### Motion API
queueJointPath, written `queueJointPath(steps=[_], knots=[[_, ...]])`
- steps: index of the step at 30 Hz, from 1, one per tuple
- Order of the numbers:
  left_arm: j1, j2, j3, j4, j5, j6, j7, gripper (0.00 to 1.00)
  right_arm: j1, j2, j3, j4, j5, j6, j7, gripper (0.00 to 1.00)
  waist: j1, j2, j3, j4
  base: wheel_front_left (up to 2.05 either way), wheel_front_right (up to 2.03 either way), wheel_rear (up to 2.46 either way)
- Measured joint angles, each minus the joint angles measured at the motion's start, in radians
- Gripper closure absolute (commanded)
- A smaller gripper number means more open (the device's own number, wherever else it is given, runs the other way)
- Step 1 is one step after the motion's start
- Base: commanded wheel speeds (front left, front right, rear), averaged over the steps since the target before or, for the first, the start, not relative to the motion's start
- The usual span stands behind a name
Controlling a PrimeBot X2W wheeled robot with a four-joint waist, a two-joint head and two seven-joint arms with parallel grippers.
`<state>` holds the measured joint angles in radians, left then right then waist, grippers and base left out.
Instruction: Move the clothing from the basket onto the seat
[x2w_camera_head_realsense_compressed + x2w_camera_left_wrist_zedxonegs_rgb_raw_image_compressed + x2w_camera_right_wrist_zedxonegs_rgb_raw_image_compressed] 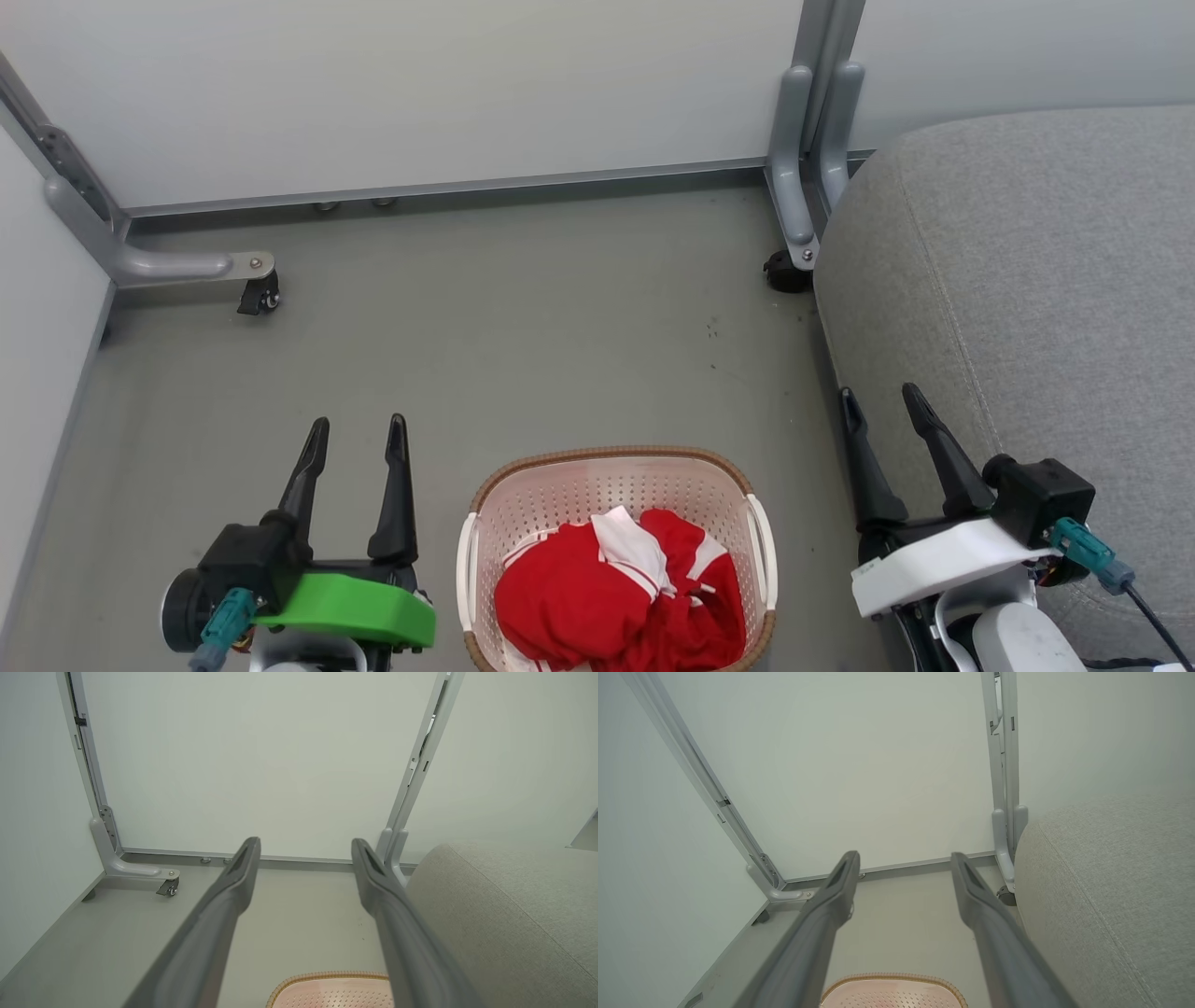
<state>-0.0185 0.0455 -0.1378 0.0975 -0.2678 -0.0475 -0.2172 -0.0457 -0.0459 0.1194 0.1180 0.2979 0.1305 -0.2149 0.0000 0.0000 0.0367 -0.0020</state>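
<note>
Clothing (597, 597): a bright red bundle with white panels and thin white stripes, crumpled inside the basket (611, 456). It fills the nearer part, and the perforated wall at the far end shows bare above it.
Basket: cream plastic with a brown woven-look rim and white side handles. It stands on the grey floor (513, 327) between the two grippers, and its near end is cut off by the lower edge of the head view.
Seat (1027, 280): a big grey woven cushion to the robot's right of the basket, well apart from the clothing. It has a rounded corner and a stitched seam running down its top.
Left gripper (359, 426): green-cased, just left of the basket and not touching it. Its two dark fingers are spread wide with only floor between them, pointing towards the pale wall panels (420, 84).
Right gripper (878, 392): white-cased, between basket and seat, its fingers likewise parted and holding nothing. From the head view the outer finger lies along the seat's edge, but I cannot tell whether it touches.
Wrist views: each looks along its own parted fingers, over the basket's far rim to the panels, with the seat at the right.
Surroundings: the panels sit in a grey metal frame (803, 159). A small black caster (259, 297) sits at its left foot and a second caster (787, 273) beside the seat's corner.
</note>
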Motion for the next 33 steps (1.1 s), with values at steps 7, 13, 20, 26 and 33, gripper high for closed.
queueJointPath(steps=[7,13,20,26,33], knots=[[0.002,0.0,-0.008,-0.008,0.043,0.005,-0.014,0.0,0.001,-0.001,0.003,0.0,-0.054,0.0,-0.016,0.0,0.0,0.0,0.002,-0.001,0.0,0.0,0.0],[0.003,0.001,-0.012,-0.008,0.074,-0.003,-0.024,0.0,0.001,-0.001,0.008,0.0,-0.091,0.0,-0.026,0.0,0.0,0.0,0.007,-0.004,0.0,0.0,0.0],[0.003,0.001,-0.018,-0.008,0.11,-0.01,-0.037,0.0,0.002,-0.002,0.015,0.0,-0.137,0.0,-0.039,0.0,0.0,0.0,0.007,-0.005,0.0,0.0,0.0],[0.005,0.001,-0.026,-0.011,0.148,-0.011,-0.047,0.0,0.006,-0.002,0.015,-0.003,-0.17,0.0,-0.048,0.0,0.0,0.0,0.007,-0.002,0.0,0.0,0.0],[0.008,0.001,-0.03,-0.014,0.148,-0.009,-0.047,0.0,0.01,-0.002,0.015,-0.001,-0.173,0.0,-0.048,0.0,0.0,0.0,0.007,0.003,0.0,0.0,0.0]])
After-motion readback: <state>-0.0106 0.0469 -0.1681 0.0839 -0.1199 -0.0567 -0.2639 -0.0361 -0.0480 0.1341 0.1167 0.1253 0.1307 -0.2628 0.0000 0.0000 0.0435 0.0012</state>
